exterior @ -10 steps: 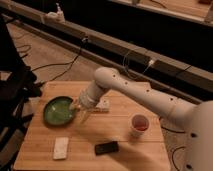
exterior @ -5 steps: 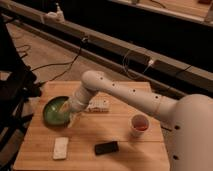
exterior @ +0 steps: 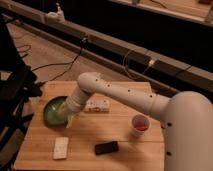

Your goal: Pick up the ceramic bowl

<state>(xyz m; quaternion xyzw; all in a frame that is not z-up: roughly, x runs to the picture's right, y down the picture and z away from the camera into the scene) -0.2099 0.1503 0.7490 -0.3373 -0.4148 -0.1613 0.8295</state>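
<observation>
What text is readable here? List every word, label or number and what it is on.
None can be read.
White box: any print is too blurred.
Black phone, white block, cup, bowl: no marks show.
The gripper is at the bowl's rim nearest the box.

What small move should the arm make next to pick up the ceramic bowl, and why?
Probably lower the gripper slightly and take hold of the rim. The gripper is over the near rim of the ceramic bowl, which sits flat on the wooden table, not yet lifted, so securing the rim seems next.
</observation>
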